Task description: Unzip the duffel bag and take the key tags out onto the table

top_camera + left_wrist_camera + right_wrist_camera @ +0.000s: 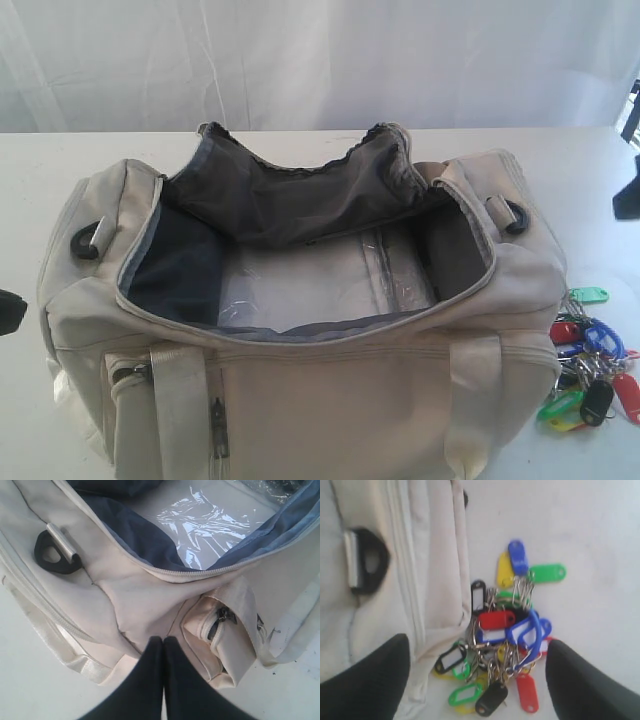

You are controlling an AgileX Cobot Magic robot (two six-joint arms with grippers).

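Note:
The cream duffel bag (330,400) lies on the white table (30,170) with its top zipper open, showing dark lining and clear plastic inside. The bunch of coloured key tags (588,360) rests on the table against the bag's right end. In the right wrist view the key tags (505,630) lie below and between the wide-apart fingers of my right gripper (477,647), which is open and holds nothing. My left gripper (163,639) is shut on nothing, its tips just off the fabric of the duffel bag (135,595) at its left end.
A black D-ring (52,555) sits on the bag's left end and another D-ring (367,560) on its right end. A zipped side pocket (220,625) is close to my left fingertips. A white curtain (320,60) hangs behind the table.

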